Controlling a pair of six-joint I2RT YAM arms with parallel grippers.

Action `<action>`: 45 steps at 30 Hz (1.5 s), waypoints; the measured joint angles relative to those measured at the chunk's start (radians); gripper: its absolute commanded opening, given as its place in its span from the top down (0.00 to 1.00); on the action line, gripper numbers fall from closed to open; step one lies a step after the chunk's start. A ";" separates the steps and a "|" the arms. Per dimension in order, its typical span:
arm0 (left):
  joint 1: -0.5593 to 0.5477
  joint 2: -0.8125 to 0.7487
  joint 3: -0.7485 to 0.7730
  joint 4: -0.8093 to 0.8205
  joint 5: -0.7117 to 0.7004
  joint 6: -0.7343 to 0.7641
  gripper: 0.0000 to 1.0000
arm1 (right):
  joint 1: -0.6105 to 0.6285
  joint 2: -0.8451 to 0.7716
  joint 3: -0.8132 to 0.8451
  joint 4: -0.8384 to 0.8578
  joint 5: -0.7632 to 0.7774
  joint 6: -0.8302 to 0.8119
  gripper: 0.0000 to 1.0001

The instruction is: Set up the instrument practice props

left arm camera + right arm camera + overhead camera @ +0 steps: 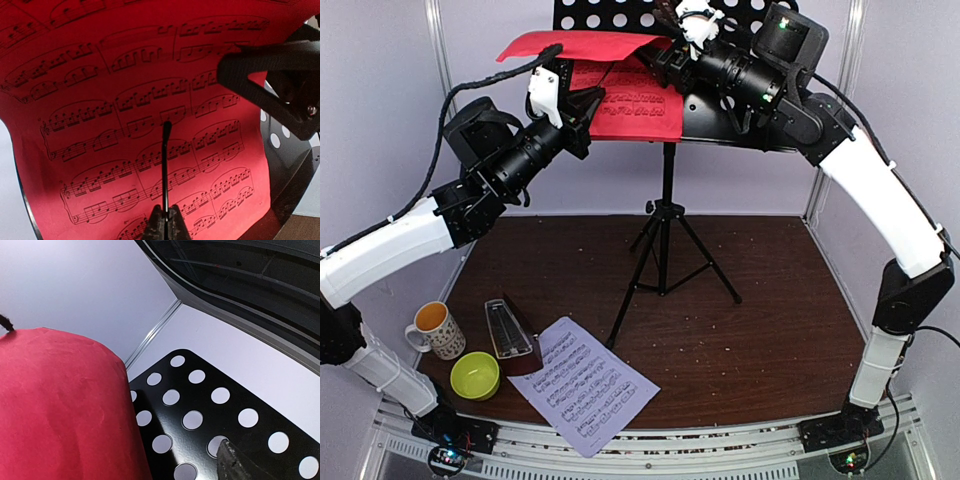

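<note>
The red music sheet (642,110) is seen on the music stand (667,180); left end effector (597,105) pressed together, right end effector (660,62) spread

**Music stand** (665,210): black, on a tripod. It stands upright at the middle rear of the desk (750,330) with its legs spread. Its perforated panel (200,405) is at the top and tilted back.

**Red music sheet** (630,95): printed with black notation. It lies against the panel with its lower edge at the ledge, and its upper part curls forward and away from the panel.

**White music sheet** (582,385): printed side up. It lies flat and askew at the front of the desk, left of centre, with one corner over the front edge.

**Metronome** (510,335): a small dark-red pyramid with a clear cover. It stands upright just beside the white sheet's left edge.
</note>
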 measured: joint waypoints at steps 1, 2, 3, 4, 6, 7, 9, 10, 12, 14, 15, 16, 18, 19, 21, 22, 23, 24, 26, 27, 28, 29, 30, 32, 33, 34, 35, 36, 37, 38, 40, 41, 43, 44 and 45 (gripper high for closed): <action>0.000 0.000 0.000 0.000 0.000 0.000 1.00 | 0.000 0.000 -0.005 0.007 0.000 0.009 0.24; 0.000 -0.001 0.000 -0.001 0.000 0.000 1.00 | 0.000 0.000 -0.009 0.010 0.000 0.015 0.23; 0.000 -0.001 0.000 -0.001 0.000 0.000 1.00 | -0.001 0.000 -0.011 0.012 0.000 0.020 0.22; 0.000 -0.001 0.000 -0.002 0.000 -0.001 0.94 | -0.001 0.000 -0.014 0.016 0.000 0.029 0.21; 0.000 -0.001 0.000 -0.002 -0.001 -0.001 0.78 | -0.001 0.000 -0.016 0.024 0.000 0.042 0.21; 0.000 -0.001 0.000 -0.003 -0.001 -0.001 0.72 | -0.001 0.000 -0.017 0.028 0.000 0.045 0.20; 0.000 -0.001 0.000 -0.006 0.003 0.000 0.59 | -0.002 0.000 -0.017 0.032 0.000 0.051 0.20; -0.002 -0.002 0.000 -0.002 0.007 -0.005 0.55 | -0.001 0.000 -0.017 0.033 0.000 0.053 0.19; -0.002 -0.006 0.000 0.002 0.015 0.000 0.51 | -0.002 0.000 -0.019 0.036 0.000 0.057 0.19; -0.003 -0.012 0.000 0.002 0.022 -0.002 0.49 | -0.002 0.000 -0.021 0.040 0.000 0.060 0.18; -0.003 -0.016 -0.001 0.002 0.026 -0.001 0.49 | -0.002 0.000 -0.023 0.042 0.001 0.061 0.18; -0.003 -0.020 -0.002 0.003 0.027 -0.001 0.48 | -0.002 0.000 -0.023 0.042 0.001 0.063 0.17; -0.003 -0.028 -0.005 0.004 0.035 0.000 0.48 | -0.002 0.000 -0.023 0.043 0.001 0.064 0.16; -0.003 -0.034 -0.006 0.004 0.038 0.000 0.48 | -0.002 0.000 -0.023 0.045 0.001 0.066 0.16; -0.003 -0.043 -0.006 0.003 0.043 0.001 0.50 | -0.002 -0.001 -0.024 0.046 0.001 0.070 0.15; -0.003 -0.048 -0.006 0.002 0.045 0.003 0.51 | -0.002 -0.003 -0.028 0.046 0.001 0.071 0.14; -0.003 -0.053 -0.005 -0.002 0.046 0.005 0.51 | -0.002 -0.006 -0.034 0.046 0.001 0.072 0.07; -0.003 -0.055 0.001 -0.007 0.045 0.007 0.52 | -0.002 -0.013 -0.045 0.047 0.001 0.074 0.02; -0.003 -0.052 0.038 -0.033 0.044 0.015 0.53 | -0.001 -0.028 -0.068 0.048 0.001 0.081 0.00; -0.003 -0.048 0.060 -0.047 0.042 0.020 0.54 | -0.001 -0.040 -0.085 0.050 0.002 0.081 0.00; -0.003 -0.040 0.099 -0.069 0.039 0.030 0.54 | 0.001 -0.051 -0.101 0.052 0.002 0.083 0.00; -0.003 -0.030 0.132 -0.081 0.035 0.038 0.54 | 0.003 -0.062 -0.115 0.054 0.003 0.084 0.00; -0.003 -0.014 0.183 -0.104 0.028 0.048 0.54 | 0.006 -0.076 -0.135 0.057 0.004 0.086 0.00; -0.003 0.023 0.276 -0.135 0.013 0.069 0.55 | 0.012 -0.114 -0.188 0.069 0.008 0.089 0.00; -0.003 0.042 0.315 -0.145 0.009 0.080 0.55 | 0.016 -0.134 -0.216 0.077 0.011 0.090 0.00; 0.000 0.065 0.364 -0.166 0.003 0.091 0.55 | 0.020 -0.154 -0.246 0.086 0.014 0.092 0.00; 0.002 0.090 0.409 -0.178 0.000 0.100 0.55 | 0.024 -0.174 -0.275 0.095 0.018 0.093 0.00; 0.006 0.118 0.459 -0.197 -0.003 0.110 0.55 | 0.030 -0.198 -0.312 0.107 0.021 0.095 0.00; 0.011 0.142 0.498 -0.212 -0.004 0.115 0.55 | 0.035 -0.225 -0.351 0.118 0.025 0.097 0.00; 0.017 0.171 0.541 -0.231 -0.004 0.120 0.54 | 0.039 -0.246 -0.383 0.129 0.027 0.099 0.00; 0.037 0.228 0.624 -0.267 -0.003 0.126 0.53 | 0.044 -0.286 -0.444 0.157 0.032 0.110 0.00; 0.050 0.256 0.662 -0.287 -0.003 0.129 0.53 | 0.047 -0.308 -0.474 0.170 0.034 0.118 0.00; 0.075 0.310 0.738 -0.323 -0.002 0.134 0.53 | 0.050 -0.342 -0.517 0.189 0.034 0.132 0.00; 0.087 0.335 0.770 -0.339 0.000 0.134 0.52 | 0.050 -0.354 -0.529 0.196 0.035 0.141 0.00; 0.094 0.348 0.787 -0.347 0.002 0.134 0.51 | 0.050 -0.363 -0.536 0.203 0.036 0.146 0.00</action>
